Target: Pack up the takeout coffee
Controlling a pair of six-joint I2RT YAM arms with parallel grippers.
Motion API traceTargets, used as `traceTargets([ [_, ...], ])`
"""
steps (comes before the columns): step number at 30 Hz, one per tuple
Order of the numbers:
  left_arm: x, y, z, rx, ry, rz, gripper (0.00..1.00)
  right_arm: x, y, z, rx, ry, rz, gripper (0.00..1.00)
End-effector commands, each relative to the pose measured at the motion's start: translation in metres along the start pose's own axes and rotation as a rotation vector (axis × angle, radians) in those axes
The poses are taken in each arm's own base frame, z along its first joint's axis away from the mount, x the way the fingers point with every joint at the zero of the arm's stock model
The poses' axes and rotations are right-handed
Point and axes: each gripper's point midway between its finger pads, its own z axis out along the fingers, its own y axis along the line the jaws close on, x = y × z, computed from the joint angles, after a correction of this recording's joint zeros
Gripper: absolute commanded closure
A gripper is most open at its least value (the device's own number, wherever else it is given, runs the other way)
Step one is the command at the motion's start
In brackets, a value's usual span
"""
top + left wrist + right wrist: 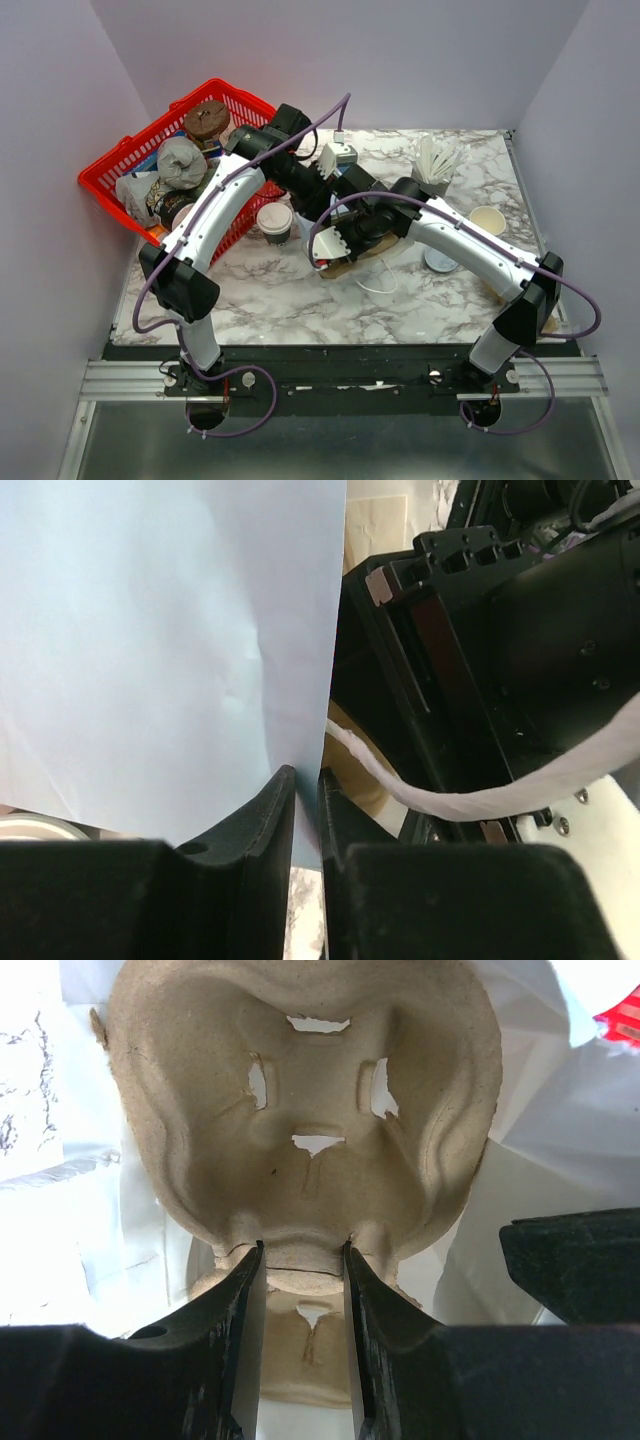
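Top external: I see takeout coffee point(274, 222) standing left of both jaws, apart.
Right gripper point(302, 1250): clamped on pulp carrier point(300, 1110).
Left gripper point(308, 778): sheet point(170, 650) between; grip unclear.

White/blk arms point(215, 205), purple cables point(134, 308), prob matte-blk fingers point(225, 1340).

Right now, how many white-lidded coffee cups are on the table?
1: the takeout coffee stands beside the red basket, left of centre. Others may be hidden.
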Motion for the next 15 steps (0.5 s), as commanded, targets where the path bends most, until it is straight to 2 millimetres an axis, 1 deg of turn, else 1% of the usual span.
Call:
traceTargets([
  [1, -0.007, -0.008, -0.005, 0.019, -0.007, -0.008, 0.83, -0.003, -0.015, 0.004, 0.057, 0.0, -0.003, 0.99],
  [2, -0.007, -0.008, -0.006, 0.019, -0.004, -0.007, 0.84, -0.003, -0.018, 0.002, 0.074, 0.001, -0.001, 0.99],
  [5, -0.009, -0.007, -0.005, 0.019, -0.006, -0.003, 0.94, -0.004, -0.029, -0.006, 0.138, -0.002, 0.002, 0.99],
  [6, -0.01, -0.008, -0.006, 0.022, -0.008, -0.005, 1.0, -0.005, -0.03, -0.007, 0.15, -0.006, 0.006, 0.99],
  [8, -0.012, -0.012, -0.007, 0.034, -0.017, -0.016, 1.0, -0.006, -0.037, -0.015, 0.201, -0.018, 0.014, 0.99],
  [10, -0.015, -0.017, -0.009, 0.066, -0.033, -0.045, 1.0, -0.006, -0.037, -0.019, 0.22, -0.014, 0.021, 0.99],
  [13, -0.017, -0.026, -0.015, 0.112, -0.06, -0.095, 1.0, -0.006, -0.034, -0.028, 0.218, 0.002, 0.031, 0.99],
  [15, -0.015, -0.027, -0.018, 0.133, -0.075, -0.139, 1.0, -0.007, -0.031, -0.034, 0.208, -0.003, 0.057, 1.0],
])
